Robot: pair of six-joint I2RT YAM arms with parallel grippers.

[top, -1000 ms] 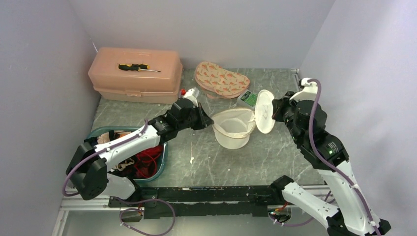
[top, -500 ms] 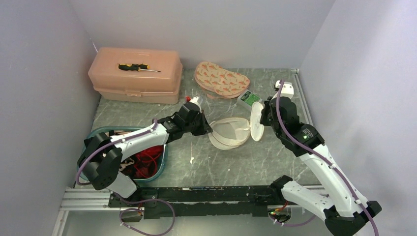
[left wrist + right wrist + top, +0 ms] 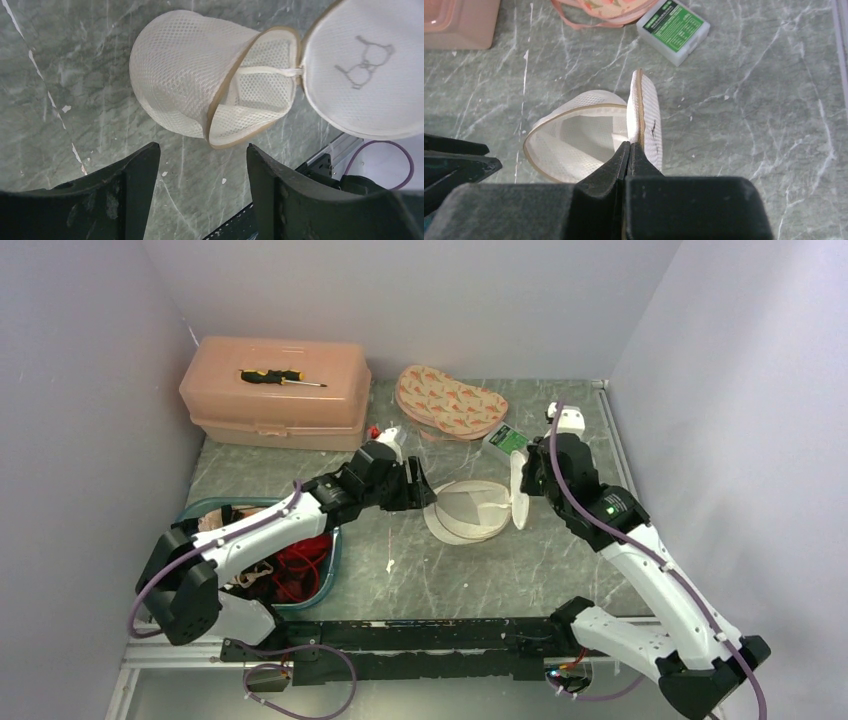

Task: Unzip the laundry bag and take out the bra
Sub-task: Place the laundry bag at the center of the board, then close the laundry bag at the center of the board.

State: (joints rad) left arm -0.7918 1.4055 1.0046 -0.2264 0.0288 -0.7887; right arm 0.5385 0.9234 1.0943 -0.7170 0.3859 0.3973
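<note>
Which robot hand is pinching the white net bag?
The right gripper, shut on the round lid of the white mesh laundry bag; the left gripper is open beside it, holding nothing.

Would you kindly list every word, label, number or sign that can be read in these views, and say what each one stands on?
No word or number here is legible.
On the small white box, the green label: several lines of white print, too small and blurred to read.
On the laundry bag lid: no words, only a grey outline drawing of a bra.
</note>
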